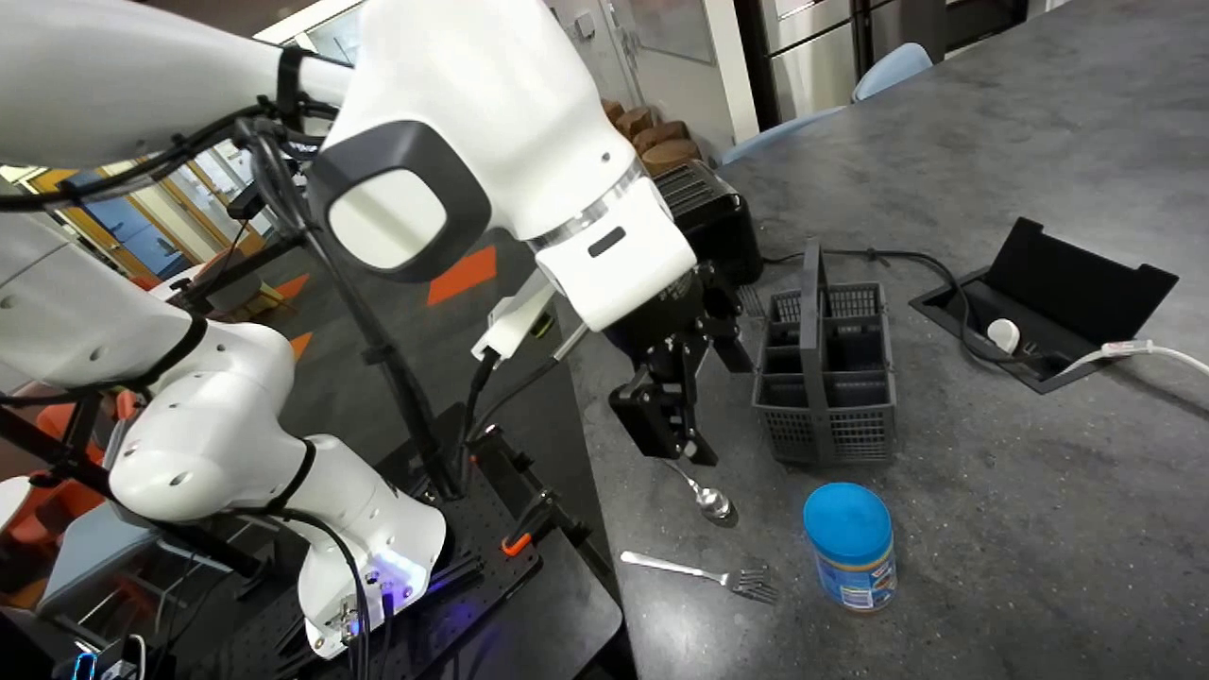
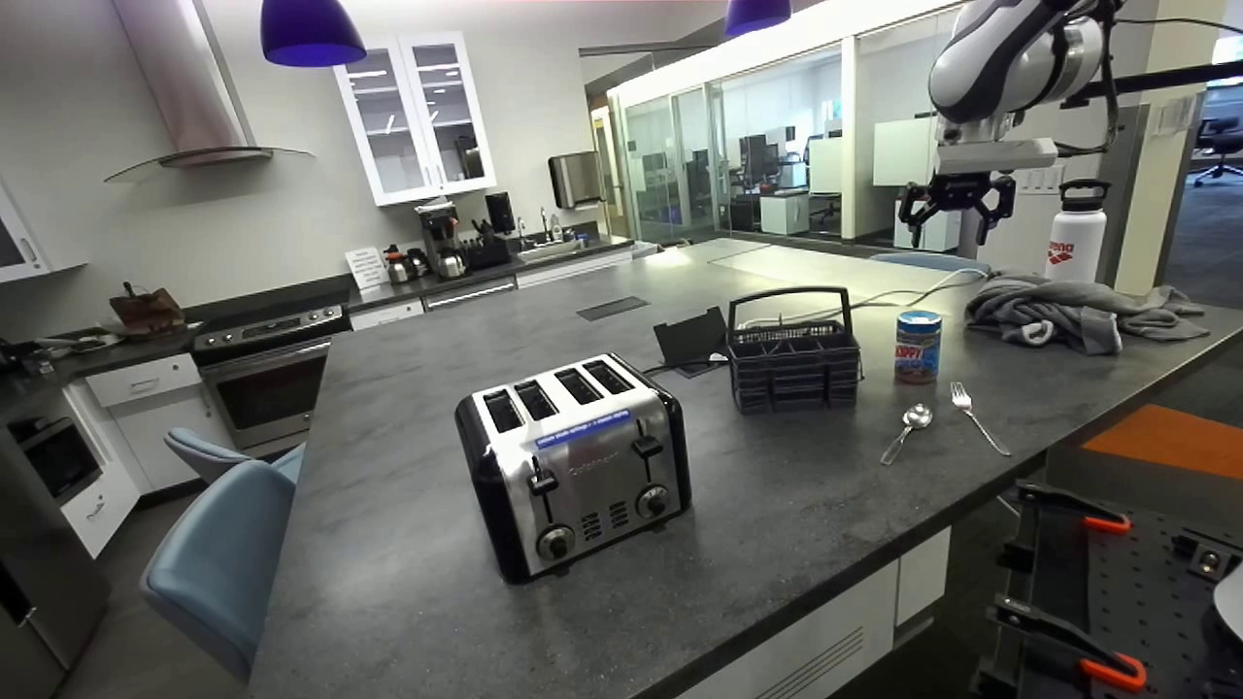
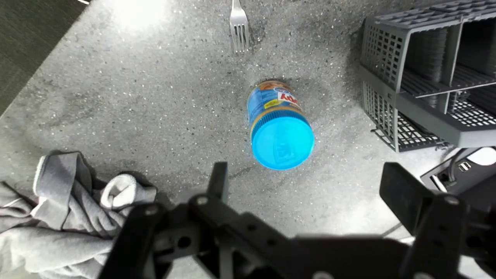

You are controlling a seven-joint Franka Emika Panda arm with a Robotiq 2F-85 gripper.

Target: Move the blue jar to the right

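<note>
The blue jar stands upright on the dark grey table; it shows in both exterior views (image 1: 848,543) (image 2: 918,348) and in the wrist view (image 3: 282,128). It has a bright blue lid and a blue label with red and white lettering. My gripper is open and empty in both exterior views (image 1: 723,408) (image 2: 950,241), held in the air well above the table. In the wrist view my gripper's fingers (image 3: 304,170) are spread wide, and the lid appears just beyond the gap between them, nearer the left finger. Nothing touches the jar.
A dark grey cutlery basket (image 1: 855,430) with a tall handle stands close to the jar. A fork (image 1: 699,571) and a spoon (image 1: 710,501) lie near it. A grey cloth (image 2: 1078,311), a white bottle (image 2: 1075,238), a toaster (image 2: 583,466) and an open outlet box (image 1: 1058,293) are also on the table.
</note>
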